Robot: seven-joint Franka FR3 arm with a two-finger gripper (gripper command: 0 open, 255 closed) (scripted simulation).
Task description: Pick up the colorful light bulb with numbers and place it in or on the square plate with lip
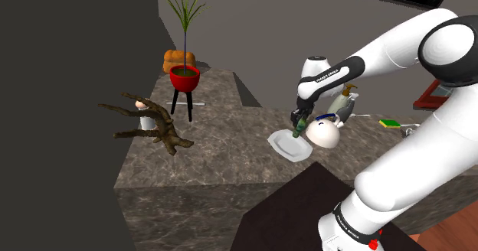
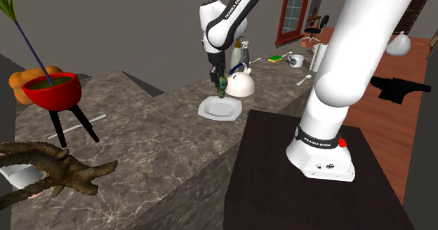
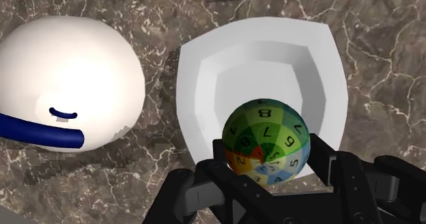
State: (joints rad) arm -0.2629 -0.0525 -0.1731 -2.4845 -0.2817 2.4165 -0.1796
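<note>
In the wrist view my gripper is shut on the colourful light bulb, a round globe of green, blue, yellow and red panels with black numbers. It hangs right over the white square plate with a raised lip, above its near half. From the shoulder view the gripper holds the bulb a little above the plate on the marble counter. The second exterior view gives the same: gripper, bulb, plate.
A white round teapot with a blue handle stands right beside the plate. Farther off on the counter are a red plant pot on black legs, a driftwood branch, a bottle and a sponge. My dark stand sits alongside.
</note>
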